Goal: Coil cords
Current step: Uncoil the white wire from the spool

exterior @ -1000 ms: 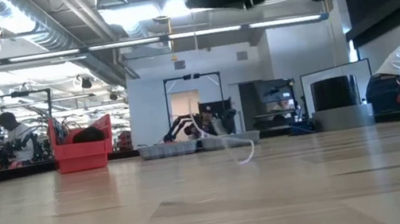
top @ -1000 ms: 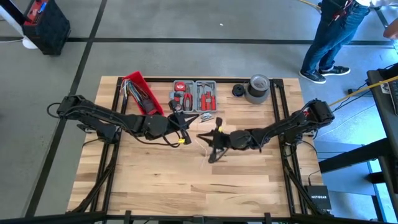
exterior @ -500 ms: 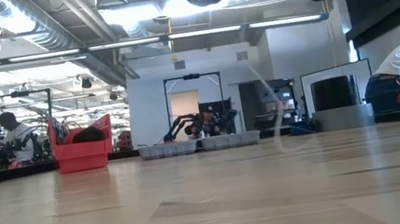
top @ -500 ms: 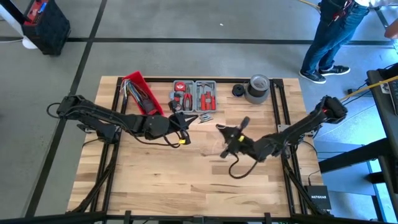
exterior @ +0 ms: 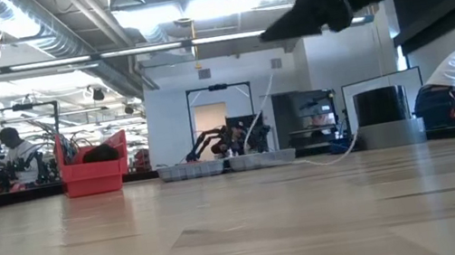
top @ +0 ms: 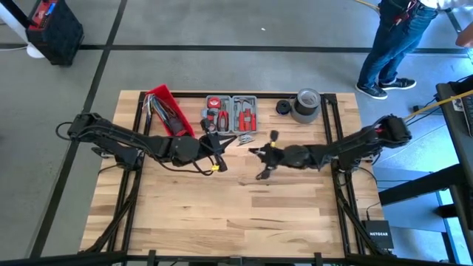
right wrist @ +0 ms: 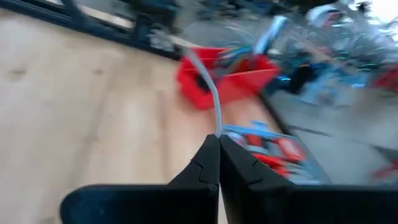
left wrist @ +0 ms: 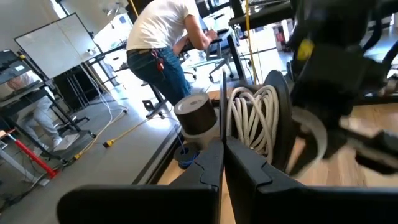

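White cord is pinched in the closed right gripper above mid-table, left gripper pressed together beside coiled loops; "NETGEAR" is legible on the black box.

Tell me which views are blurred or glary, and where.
Right wrist view: heavy motion smear across the red plastic bin and grey tool tray, though the thin white cord stays readable. Left wrist view: the near dark arm is smeared. Low view: ceiling lights glare. High view: sharp.
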You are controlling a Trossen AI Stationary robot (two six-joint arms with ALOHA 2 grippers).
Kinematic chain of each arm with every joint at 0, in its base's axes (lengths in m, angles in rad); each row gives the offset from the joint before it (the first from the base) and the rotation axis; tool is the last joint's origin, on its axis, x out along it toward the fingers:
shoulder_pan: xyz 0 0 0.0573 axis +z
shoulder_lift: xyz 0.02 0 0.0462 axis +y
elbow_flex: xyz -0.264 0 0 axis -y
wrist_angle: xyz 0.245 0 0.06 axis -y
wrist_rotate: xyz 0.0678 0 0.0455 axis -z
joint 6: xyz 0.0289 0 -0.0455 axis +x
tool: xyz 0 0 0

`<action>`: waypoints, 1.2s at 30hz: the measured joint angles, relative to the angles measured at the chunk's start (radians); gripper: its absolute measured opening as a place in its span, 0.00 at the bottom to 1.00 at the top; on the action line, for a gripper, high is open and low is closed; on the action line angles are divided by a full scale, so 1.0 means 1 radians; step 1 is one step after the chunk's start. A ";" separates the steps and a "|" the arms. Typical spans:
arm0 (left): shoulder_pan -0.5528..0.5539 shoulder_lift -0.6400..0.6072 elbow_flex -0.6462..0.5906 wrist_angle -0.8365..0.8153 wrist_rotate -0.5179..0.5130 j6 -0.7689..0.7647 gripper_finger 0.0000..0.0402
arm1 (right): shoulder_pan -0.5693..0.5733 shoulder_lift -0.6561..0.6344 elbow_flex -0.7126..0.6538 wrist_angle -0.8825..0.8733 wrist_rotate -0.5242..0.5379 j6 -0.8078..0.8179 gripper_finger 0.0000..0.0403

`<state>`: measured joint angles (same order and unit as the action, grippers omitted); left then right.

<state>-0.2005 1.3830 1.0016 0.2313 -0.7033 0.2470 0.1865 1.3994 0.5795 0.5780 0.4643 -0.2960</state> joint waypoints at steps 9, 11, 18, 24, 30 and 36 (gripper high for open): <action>0.018 0.000 -0.006 0.020 0.000 -0.009 0.01 | 0.026 0.199 0.162 -0.007 -0.212 0.026 0.01; 0.027 0.000 -0.015 0.016 0.000 -0.010 0.01 | 0.054 0.219 0.200 -0.029 -0.222 0.006 0.01; 0.063 0.000 -0.033 -0.008 -0.001 -0.023 0.01 | 0.179 0.183 0.339 -0.235 -0.137 -0.084 0.01; 0.072 0.000 -0.034 -0.086 0.000 -0.011 0.01 | 0.271 0.065 0.358 -0.355 0.148 -0.152 0.01; 0.073 0.000 -0.034 -0.090 -0.004 -0.027 0.01 | 0.275 -0.087 0.299 -0.520 0.349 -0.059 0.01; 0.060 -0.019 -0.034 -0.091 -0.041 -0.026 0.01 | 0.203 -0.224 0.160 -0.572 0.472 0.053 0.01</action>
<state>-0.1407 1.3638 0.9676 0.1402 -0.7444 0.2207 0.3893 1.1756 0.7393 0.0057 0.9362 -0.2426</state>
